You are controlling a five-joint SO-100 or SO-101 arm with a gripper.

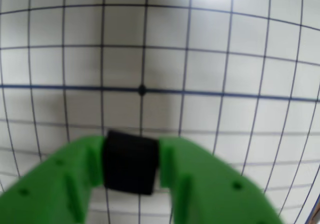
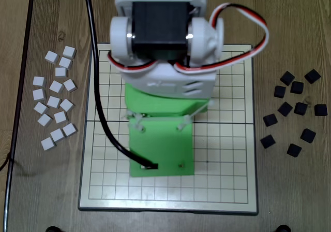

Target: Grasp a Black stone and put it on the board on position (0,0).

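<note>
While the stone is already gripped, the placing itself is not yet done; notes go view by view.

wrist view, gripper: green gripper (image 1: 131, 163) enters from the bottom edge, fingers narrow and clamped on both sides of the Black stone (image 1: 130, 161).
wrist view, stone: blurred dark square between the fingertips, seen against the board (image 1: 225, 64); it hangs above the surface.
wrist view, target: position (0,0) (image 1: 142, 90) is the dot on the dark fold seam (image 1: 250, 95), just above the stone in the picture, close but not covered.
overhead view, arm: white and green arm (image 2: 161, 139) sits over the middle of the board (image 2: 227, 190) and hides the centre crossing, the fingers and the held stone.
overhead view, piles: spare black tiles (image 2: 294, 110) lie on the wooden table (image 2: 289, 25) to the right of the board, white tiles (image 2: 54, 105) to the left, all off the grid.
overhead view, grid: no tile shows on the uncovered part of the grid.
progress: grasp looks done, carry to the centre looks nearly done.
left: judged, line the stone up on the dot, set it down, open the fingers, pull away.
risk: judged, the stone seems a cell short of the dot, so releasing now would likely miss the crossing.
</note>
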